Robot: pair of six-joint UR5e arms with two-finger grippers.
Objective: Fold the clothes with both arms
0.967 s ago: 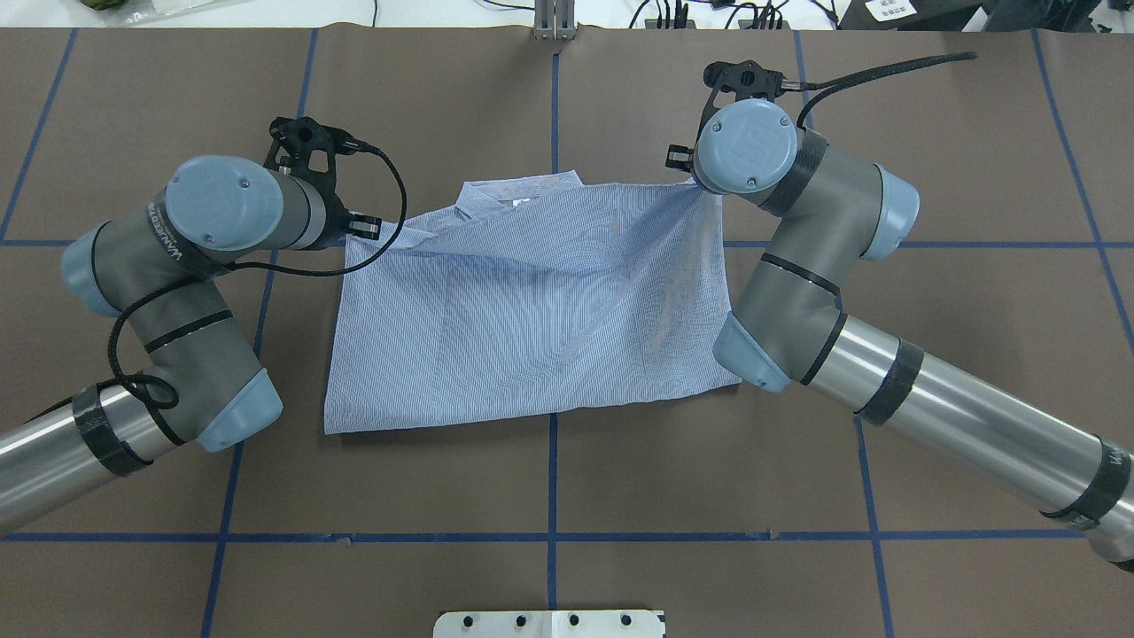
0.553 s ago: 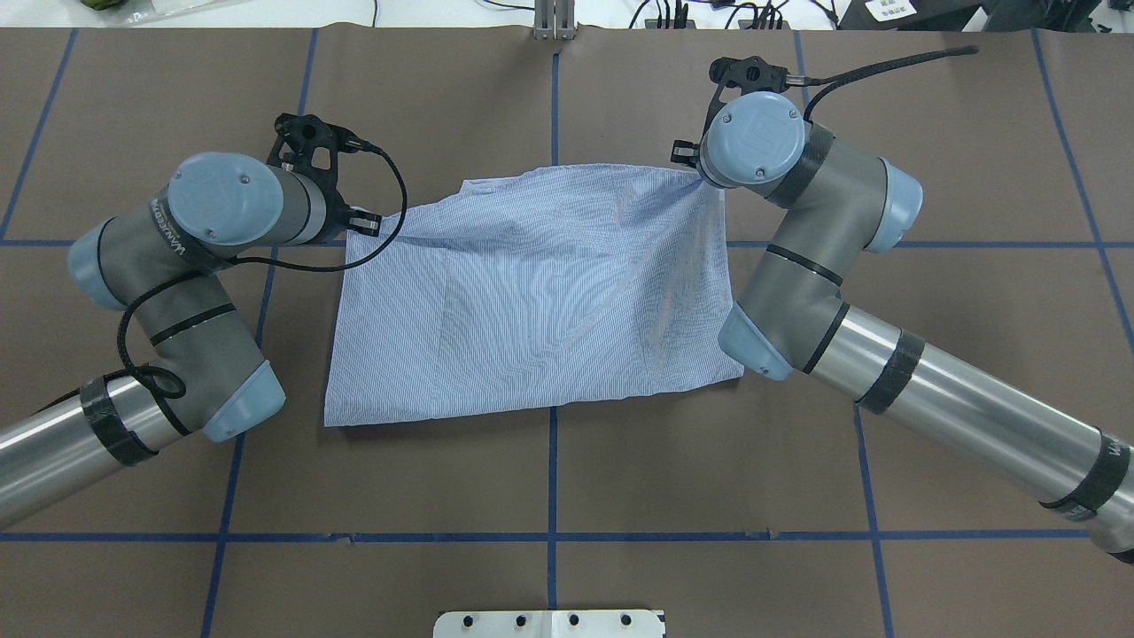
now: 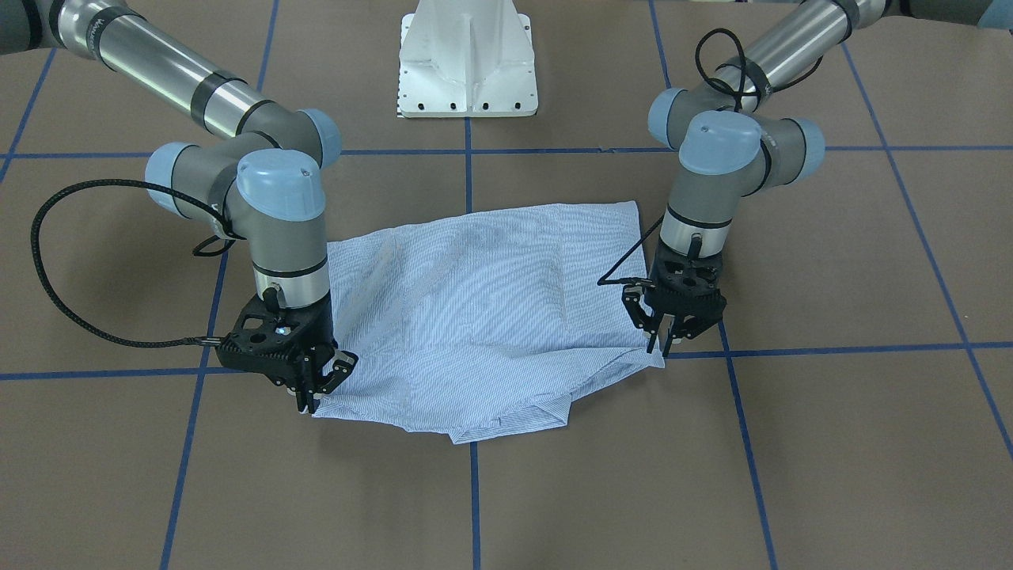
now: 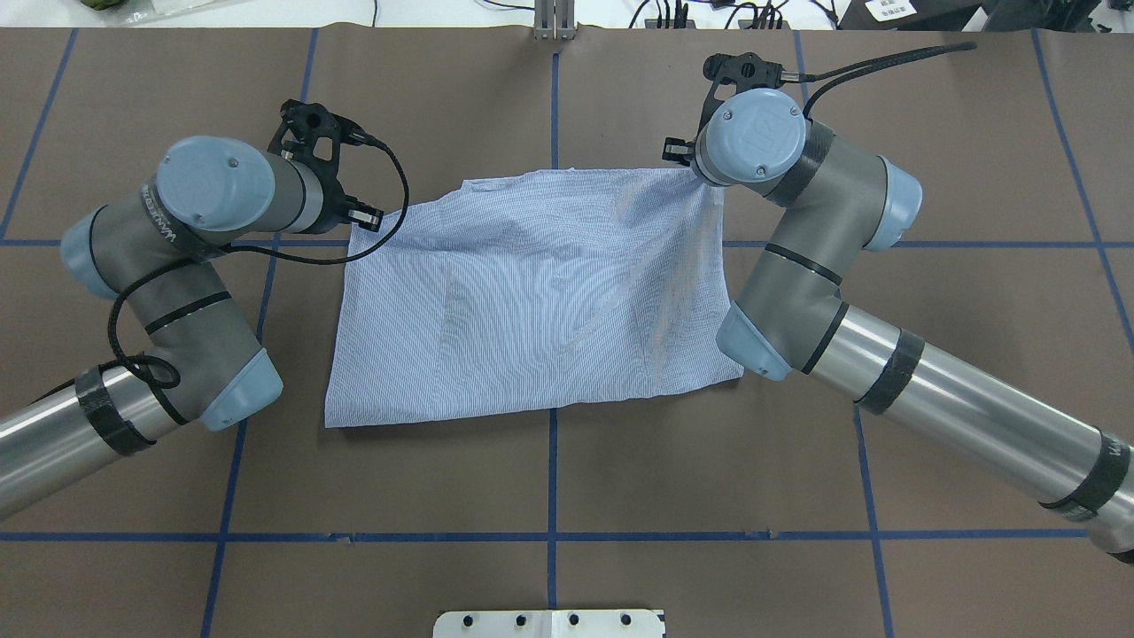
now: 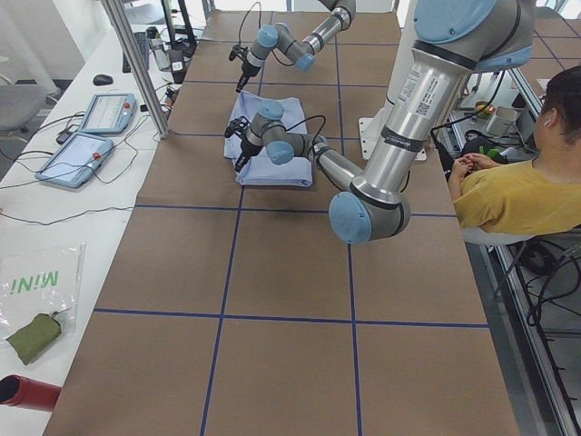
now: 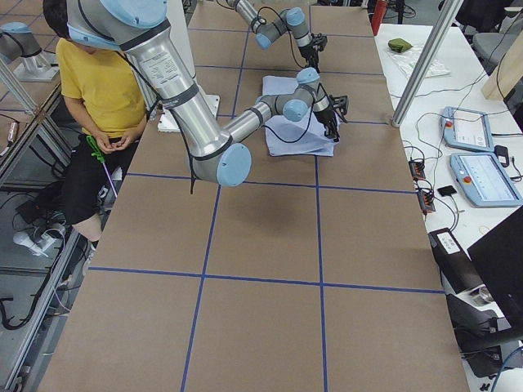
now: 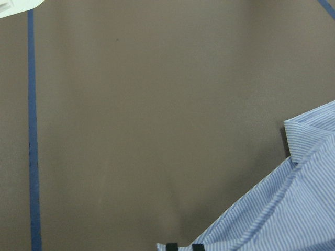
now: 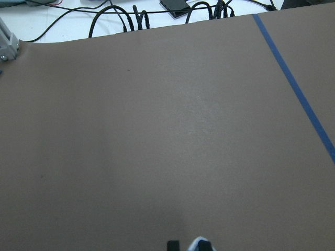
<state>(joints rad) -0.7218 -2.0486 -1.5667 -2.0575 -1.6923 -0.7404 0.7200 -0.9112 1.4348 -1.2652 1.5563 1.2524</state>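
The shirt (image 4: 532, 301) is seen folded into a broad rectangle at mid-surface (image 4: 709, 478), w/ its long axis running 9-to-3 o'clock in the overhead view. Its far edge, at 12 o'clock, is being let go at both ends. The left tool (image 3: 662, 345) is opening at the 9 o'clock corner and the right tool (image 3: 305, 402) at the 3 o'clock corner (sides are swapped in the front-facing view). In each wrist view a bit of striped cloth is seen at the black fingertips (image 7: 171, 246), but both tools are judged to be releasing fabric, not gripping it. Both are set low, tips at or just above the surface.

From either tool the whole shirt lies at approx. 6 o'clock in the overhead view, i.e. toward the robot's base. The far edge is not square: the right tool's corner is set further toward 12 o'clock than the left's, so the edge is sloped. In the front-facing view a doubled band, prob. the collar (image 3: 510, 419), is seen poking out under that edge near mid-width.

Any further fold is judged to be made across the short axis, w/ the far edge carried toward 6 o'clock onto the near hem. Each corner is nearest its own arm, so no crossing is called for. The skew should prob. be taken out first.
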